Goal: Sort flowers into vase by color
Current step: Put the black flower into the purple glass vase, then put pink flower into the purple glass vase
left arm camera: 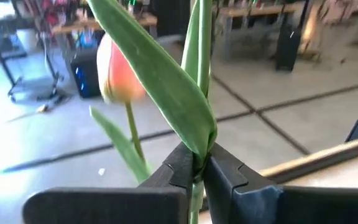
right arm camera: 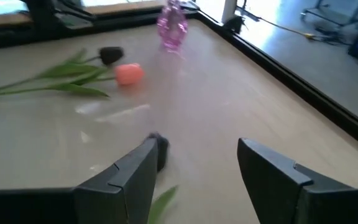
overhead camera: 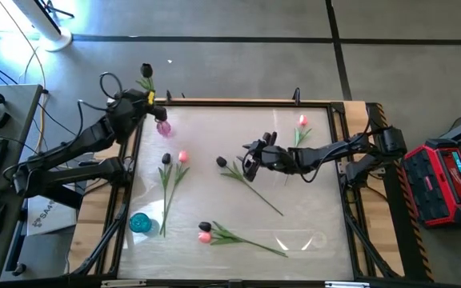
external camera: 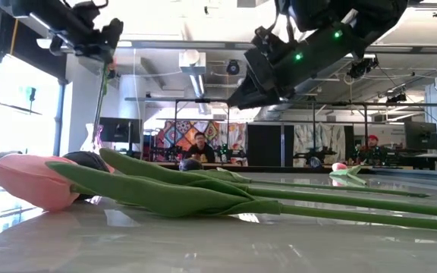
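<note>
Flowers (overhead camera: 170, 178) are scattered on the counter (overhead camera: 310, 200), while one stem (left arm camera: 199, 93) is pinched in the left gripper's (overhead camera: 146, 98) closed fingers above the far-left pink vase (overhead camera: 163, 126), apparently for insertion; the right gripper's (overhead camera: 250, 160) fingers are parted over a dark tulip (overhead camera: 222, 162).

Glossy, mirror-smooth table top (overhead camera: 310, 208) — wooden rim (overhead camera: 238, 102), perhaps — translucent pink vase (right arm camera: 171, 26).

A glossy pale tabletop (overhead camera: 310, 216) with a wooden rim carries scattered artificial tulips with green stems: a dark and pink pair (overhead camera: 174, 158), a dark one (overhead camera: 222, 162), another pair (overhead camera: 205, 233), a pink one (overhead camera: 302, 122), plus a pink glass vase (overhead camera: 163, 126) and a turquoise vase (overhead camera: 140, 223).
</note>
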{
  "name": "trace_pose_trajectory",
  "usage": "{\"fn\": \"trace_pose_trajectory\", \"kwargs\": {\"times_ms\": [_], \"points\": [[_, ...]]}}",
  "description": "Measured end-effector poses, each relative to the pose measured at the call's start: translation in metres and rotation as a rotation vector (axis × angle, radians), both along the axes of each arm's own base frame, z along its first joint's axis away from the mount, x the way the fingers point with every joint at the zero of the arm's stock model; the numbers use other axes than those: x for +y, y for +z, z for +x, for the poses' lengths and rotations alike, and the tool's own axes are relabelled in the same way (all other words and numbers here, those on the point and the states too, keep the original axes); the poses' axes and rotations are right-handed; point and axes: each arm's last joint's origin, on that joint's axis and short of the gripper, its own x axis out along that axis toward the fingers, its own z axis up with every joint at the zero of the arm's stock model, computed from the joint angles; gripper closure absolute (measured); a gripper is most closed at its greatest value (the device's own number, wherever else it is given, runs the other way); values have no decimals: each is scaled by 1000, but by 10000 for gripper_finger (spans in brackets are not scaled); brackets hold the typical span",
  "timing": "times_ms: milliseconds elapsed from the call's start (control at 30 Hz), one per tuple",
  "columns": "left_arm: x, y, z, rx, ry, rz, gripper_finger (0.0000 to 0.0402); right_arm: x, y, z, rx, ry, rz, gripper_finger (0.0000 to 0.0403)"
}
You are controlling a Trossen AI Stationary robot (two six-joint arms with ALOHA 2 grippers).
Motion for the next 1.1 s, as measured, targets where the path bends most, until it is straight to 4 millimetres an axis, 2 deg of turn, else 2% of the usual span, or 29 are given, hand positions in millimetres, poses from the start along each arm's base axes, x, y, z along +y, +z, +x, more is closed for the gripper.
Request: {"fn": "trace_pose_trajectory", "kwargs": {"times_ms": [467,833,1100], "points": [[11,-24,16,60,-6,-153,338,-1,-27,6,81,-42,-11,192],[10,-35,13,108,20,-237,262,-1,-27,6,79,-41,-11,192],[3,-31,10,96,-25,-229,225,-1,-27,7,76,-26,-1,192]]}}
